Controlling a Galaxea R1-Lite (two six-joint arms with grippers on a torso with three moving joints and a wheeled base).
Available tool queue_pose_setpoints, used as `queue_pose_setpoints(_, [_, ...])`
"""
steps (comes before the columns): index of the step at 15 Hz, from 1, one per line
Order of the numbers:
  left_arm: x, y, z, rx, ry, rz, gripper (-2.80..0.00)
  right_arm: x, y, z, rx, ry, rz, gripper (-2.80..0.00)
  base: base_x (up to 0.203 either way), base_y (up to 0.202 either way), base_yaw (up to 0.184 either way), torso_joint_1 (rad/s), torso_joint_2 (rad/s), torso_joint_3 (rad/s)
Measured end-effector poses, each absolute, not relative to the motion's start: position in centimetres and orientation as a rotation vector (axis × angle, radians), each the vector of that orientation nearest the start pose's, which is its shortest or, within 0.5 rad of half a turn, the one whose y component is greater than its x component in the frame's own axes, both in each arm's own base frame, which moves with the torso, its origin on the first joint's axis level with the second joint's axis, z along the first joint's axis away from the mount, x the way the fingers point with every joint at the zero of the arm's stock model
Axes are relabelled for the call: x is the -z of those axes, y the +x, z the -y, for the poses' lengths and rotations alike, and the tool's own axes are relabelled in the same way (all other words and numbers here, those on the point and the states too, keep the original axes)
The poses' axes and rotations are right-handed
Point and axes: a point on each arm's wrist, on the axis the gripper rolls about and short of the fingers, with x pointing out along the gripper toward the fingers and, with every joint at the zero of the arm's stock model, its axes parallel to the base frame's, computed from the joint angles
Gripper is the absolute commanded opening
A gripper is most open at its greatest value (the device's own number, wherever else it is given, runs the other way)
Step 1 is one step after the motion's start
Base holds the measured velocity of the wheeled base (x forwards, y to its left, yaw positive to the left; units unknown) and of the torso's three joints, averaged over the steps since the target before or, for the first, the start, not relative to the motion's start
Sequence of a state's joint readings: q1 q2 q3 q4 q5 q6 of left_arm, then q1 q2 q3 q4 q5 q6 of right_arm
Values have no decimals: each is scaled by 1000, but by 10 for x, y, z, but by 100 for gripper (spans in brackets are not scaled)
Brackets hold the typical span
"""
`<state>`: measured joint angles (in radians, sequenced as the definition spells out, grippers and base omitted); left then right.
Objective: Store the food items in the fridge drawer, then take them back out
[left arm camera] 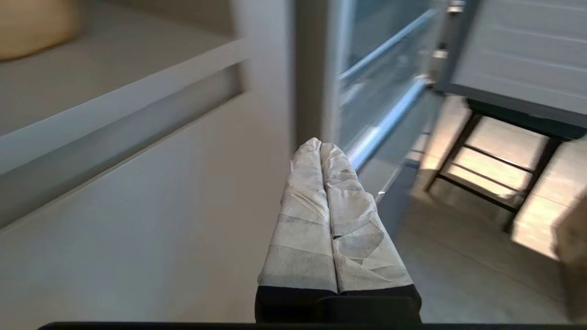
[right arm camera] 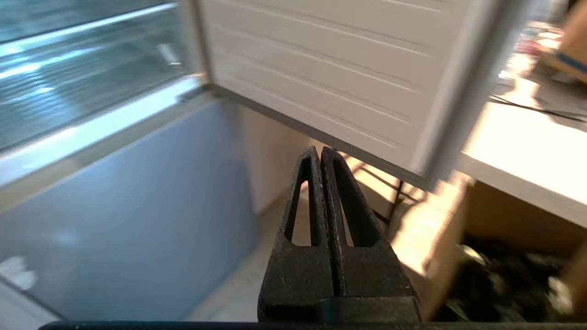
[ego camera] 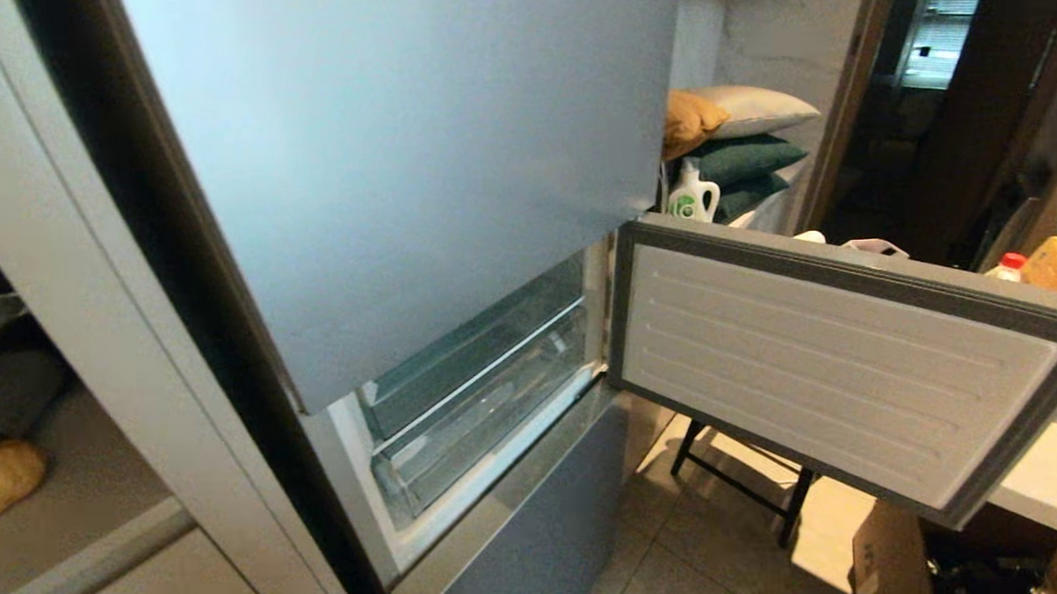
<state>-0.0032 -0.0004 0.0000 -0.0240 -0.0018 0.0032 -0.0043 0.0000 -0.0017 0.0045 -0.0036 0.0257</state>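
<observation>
Both grippers are pressed shut and empty before your open silver-grey fridge point(ego camera: 418, 151).

Your left gripper point(left arm camera: 320, 145), its fingers point(left arm camera: 302, 220) wrapped in white cloth tape, hangs low beside the fridge's left edge; your right gripper point(right arm camera: 317, 152), bare black with fingers touching along their length, points at the tiled floor point(ego camera: 678, 555) beneath the swung-out white-lined middle door point(ego camera: 829, 357). Behind that door you can see the fridge drawer point(ego camera: 488, 404), a wide transparent plastic bin, pushed in under a second clear bin. A tan-brown oval potato point(ego camera: 3, 478) lies on the grey counter ledge point(ego camera: 87, 488) left of the fridge. You cannot see the green pepper from any camera. A black-legged stool point(ego camera: 746, 492) stands under the door.
</observation>
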Motion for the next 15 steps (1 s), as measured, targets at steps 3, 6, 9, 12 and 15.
queue_pose_setpoints(3, [-78,-23,0,4,3,24,-280,-76,-23,0,7,25,-2,-280,-1,1,-23,2,1,0])
queue_pose_setpoints(6, [-78,-23,0,5,3,24,-280,-76,-23,0,5,15,-3,-280,0,0,0,0,0,0])
queue_pose_setpoints(9, [-78,-23,0,5,3,24,-280,-75,-23,0,4,10,-3,-280,0,0,0,0,0,0])
queue_pose_setpoints(12, [-78,-23,0,4,3,24,-280,-75,-23,0,5,9,-6,-280,0,0,0,0,0,0])
queue_pose_setpoints(15, [-78,-23,0,5,3,24,-280,-76,-23,0,10,23,-5,-280,0,0,0,0,0,0])
